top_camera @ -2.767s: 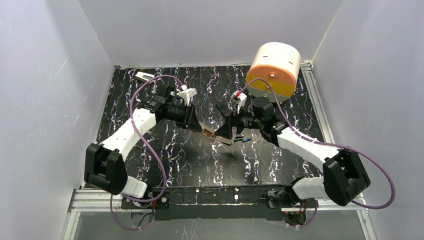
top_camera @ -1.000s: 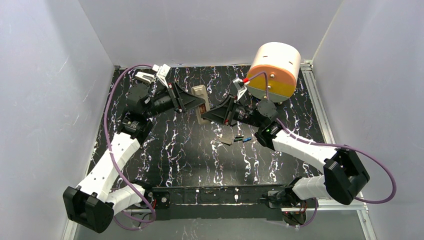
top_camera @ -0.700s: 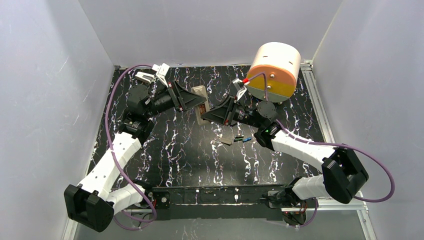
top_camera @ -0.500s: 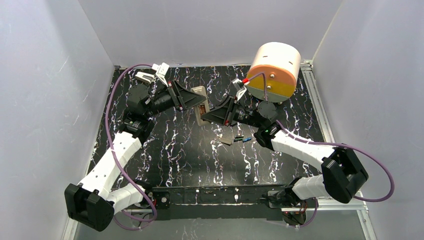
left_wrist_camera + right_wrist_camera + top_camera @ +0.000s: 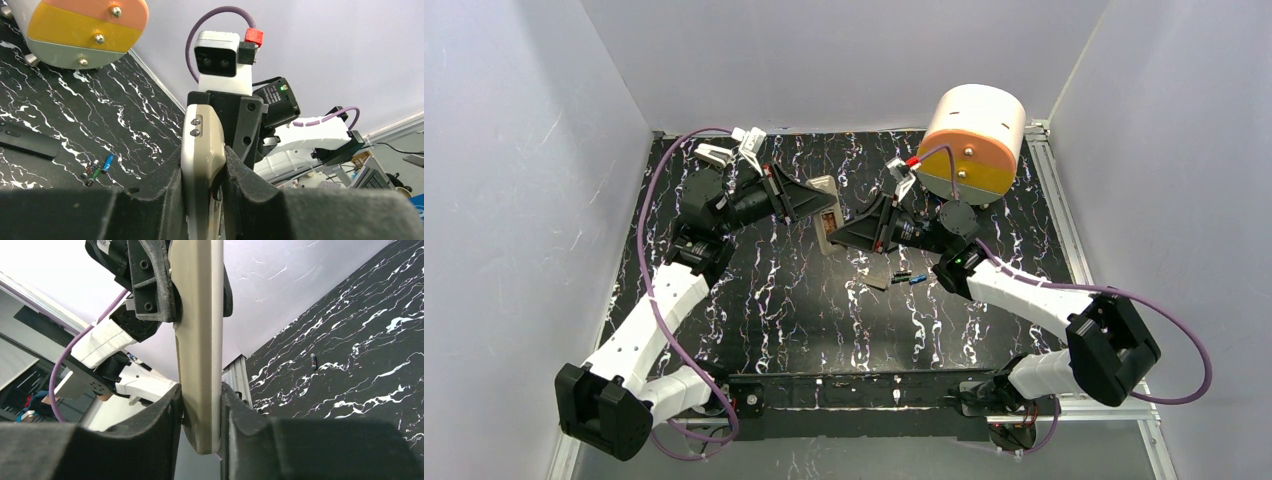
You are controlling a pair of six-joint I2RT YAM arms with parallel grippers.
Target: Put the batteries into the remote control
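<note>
We've got the remote [image 5: 826, 212] clamped at both ends above the table [image 5: 754, 300] center: left gripper [image 5: 202, 192] toward its far end, right gripper [image 5: 200, 412] at its near end. Batteries [image 5: 909, 278] lie on the table just near-right of it, closer to the right gripper.

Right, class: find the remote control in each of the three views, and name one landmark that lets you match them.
Top external: the remote control is mid-table, raised, gripped between the left hand and the right hand.
Left wrist: remote control at bottom centre, upright in the left hand's grip.
Right wrist: remote control at centre, upright, running from the top edge down into the right hand's grip.
Shared landmark: the black marbled table.
</note>
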